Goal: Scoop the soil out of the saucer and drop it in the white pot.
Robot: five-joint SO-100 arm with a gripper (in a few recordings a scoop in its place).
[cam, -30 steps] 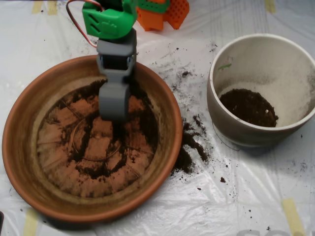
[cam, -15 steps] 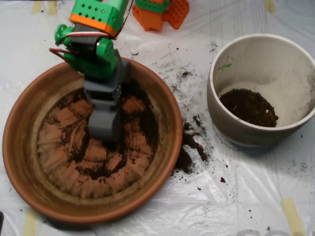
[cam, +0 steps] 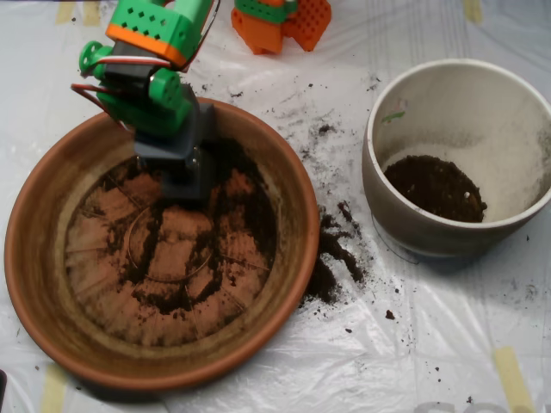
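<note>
Soil (cam: 250, 215) thinly left in saucer (cam: 52, 292), surface's left; some already in white pot (cam: 405, 219) at right edge, some spilled between. Gripper (cam: 188, 181) over saucer's upper part.

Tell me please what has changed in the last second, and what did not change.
The scoop closed and shifted only slightly left over the saucer's upper part, and the arm above it swung to the left. The soil in the saucer looks nearly the same, as do the white pot, the soil inside it, and the spilled soil on the plastic sheet.
</note>
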